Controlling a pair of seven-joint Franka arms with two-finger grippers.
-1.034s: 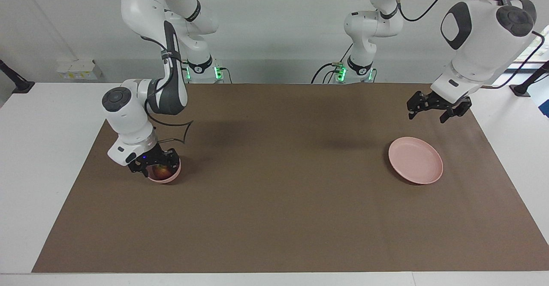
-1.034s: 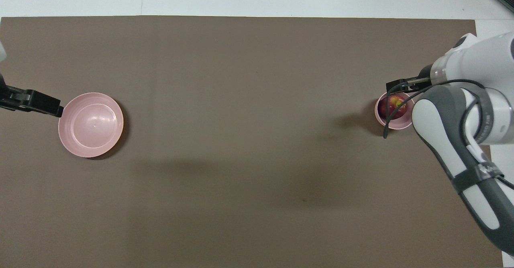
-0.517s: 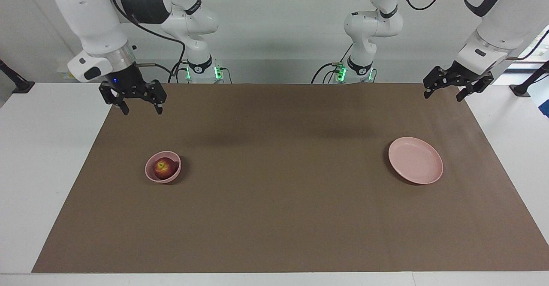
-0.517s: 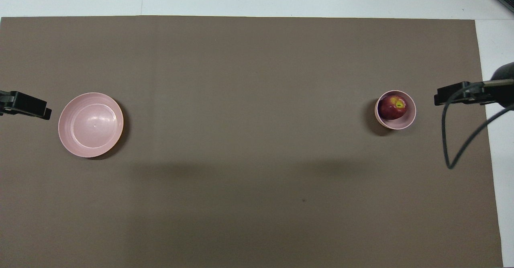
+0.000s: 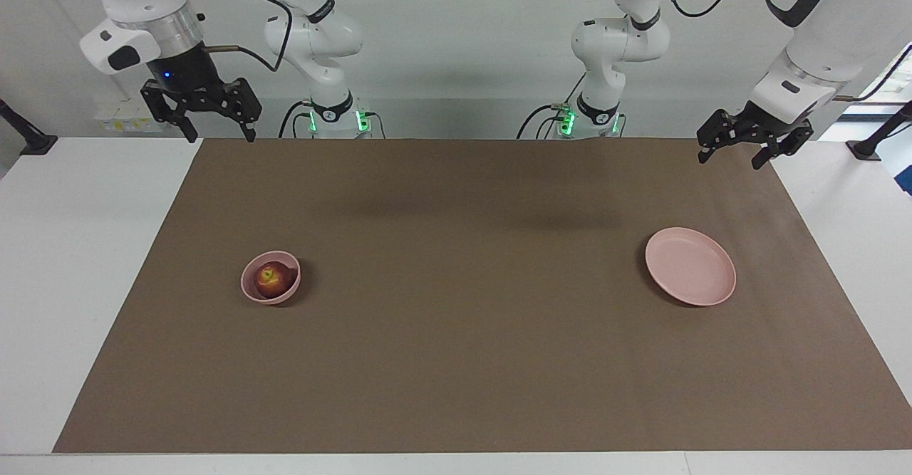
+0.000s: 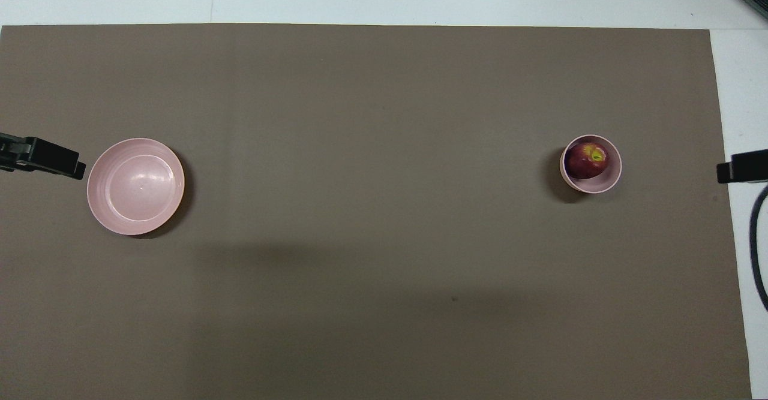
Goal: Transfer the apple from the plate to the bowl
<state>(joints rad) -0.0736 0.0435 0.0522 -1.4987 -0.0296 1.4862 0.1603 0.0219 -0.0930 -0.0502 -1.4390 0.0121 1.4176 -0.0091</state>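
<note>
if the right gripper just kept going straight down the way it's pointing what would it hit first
Probably the brown mat near its edge at the right arm's end; depth is unclear. The right gripper hangs open, clear of the bowl holding the apple.

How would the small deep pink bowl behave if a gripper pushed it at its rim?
The small deep pale pink bowl looks light, so it would probably slide on the brown mat. Narrow and deep, it might tip; the dark red apple inside may steady it.

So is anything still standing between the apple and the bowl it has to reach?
Nothing visible does: the apple already lies in the bowl. The plate is bare, and both the right gripper and left gripper hang open, holding nothing.
</note>
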